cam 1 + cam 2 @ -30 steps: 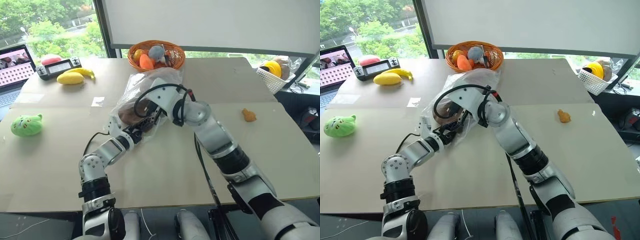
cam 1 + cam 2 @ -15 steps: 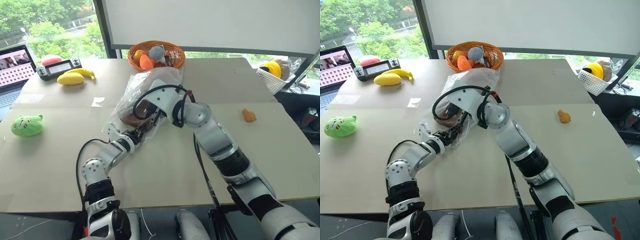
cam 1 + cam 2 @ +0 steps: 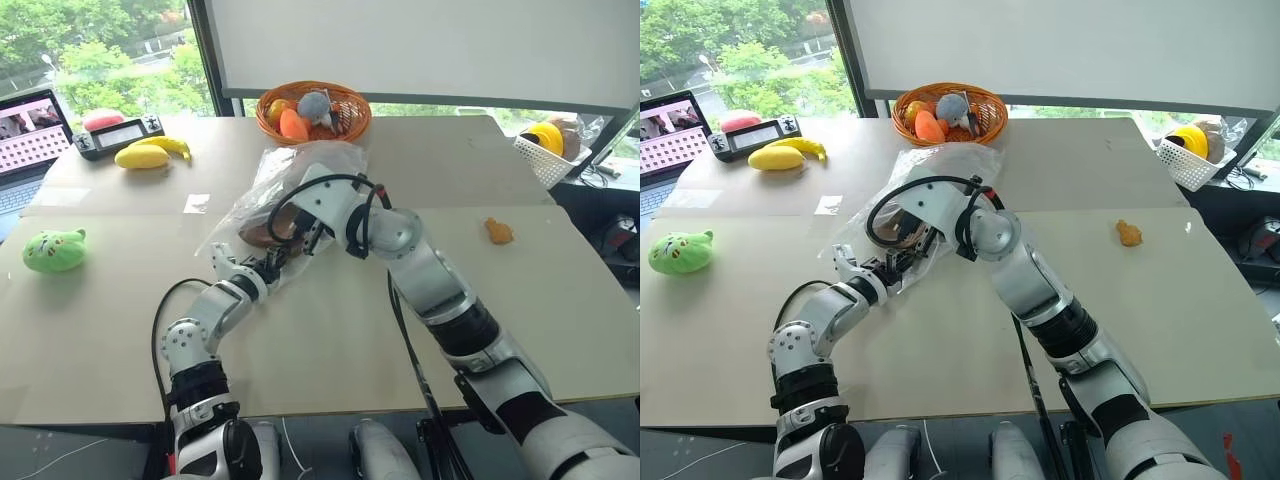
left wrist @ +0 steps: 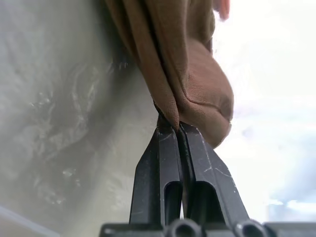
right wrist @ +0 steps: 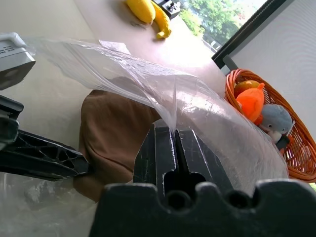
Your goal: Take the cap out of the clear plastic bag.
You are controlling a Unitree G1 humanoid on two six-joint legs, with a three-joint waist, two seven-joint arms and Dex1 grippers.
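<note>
Cap [image 4: 187,74]: upper part cut off by left wrist view's edge; in head views mostly hidden behind right arm and bag [image 3: 262,185]. Basket [image 5: 291,148]: cut off at right wrist view's edge. Laptop [image 3: 28,130]: cut off at left edge

The soft fabric cap [image 5: 116,133] was plain dark brown, and the crinkly plastic bag [image 5: 207,111] around it clear and glossy. The woven wicker basket [image 3: 345,100] was orange-brown, the plush frog toy [image 3: 53,250] bright green, the banana [image 3: 165,145] yellow.
</note>
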